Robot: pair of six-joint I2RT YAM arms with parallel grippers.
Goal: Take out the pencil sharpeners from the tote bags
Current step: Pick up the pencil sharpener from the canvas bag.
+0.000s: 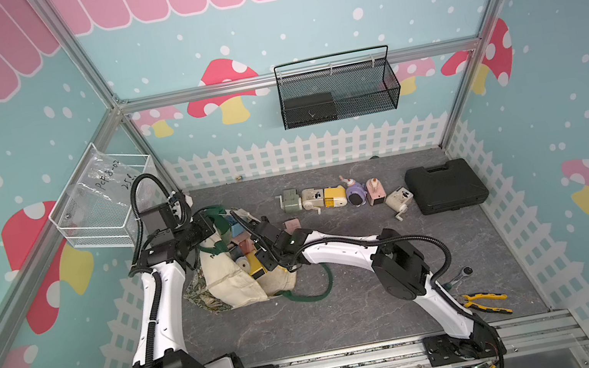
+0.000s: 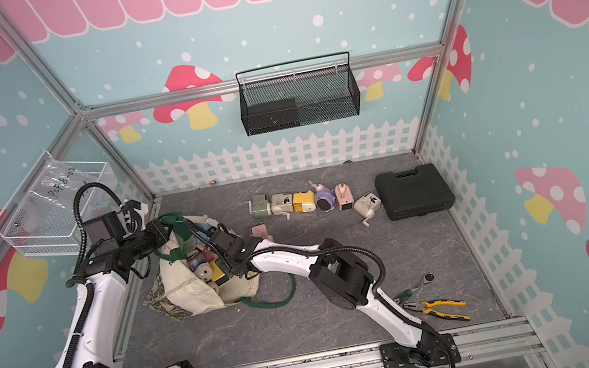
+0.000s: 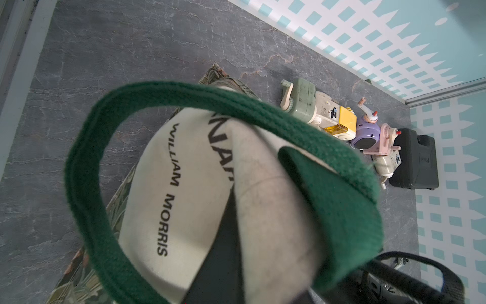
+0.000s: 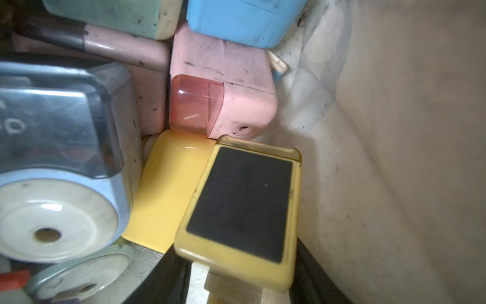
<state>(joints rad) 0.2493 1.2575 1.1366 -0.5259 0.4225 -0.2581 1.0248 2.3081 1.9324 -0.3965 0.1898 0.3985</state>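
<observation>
Overhead, a cream canvas tote bag (image 1: 231,286) with black lettering and a green leafy base lies slumped at the near left of a grey marbled tabletop (image 1: 347,318), its mouth open. The left gripper (image 1: 213,226) is clamped tight on the bag's upper rim, beside a dark green strap handle (image 3: 86,171) that loops close to the left wrist camera. The right gripper (image 1: 262,260) reaches down into the bag's mouth. In the right wrist view its dark fingers (image 4: 168,284) flank a yellow boxy plastic pencil sharpener (image 4: 236,210) with a black pad on its base; whether they press on it cannot be told. Packed around it inside the bag are a pink sharpener (image 4: 223,86), a blue sharpener (image 4: 236,21), a pale green sharpener (image 4: 110,15) and a grey-blue sharpener (image 4: 52,158) with a chrome face. Well apart, toward the back of the table, a row of six sharpeners (image 1: 334,195) in green, cream, yellow, purple and pink stands close together. A flat black plastic case (image 1: 445,186) sits just beside the row's right end. Yellow-handled pliers (image 1: 485,303) lie near the right arm's base.
</observation>
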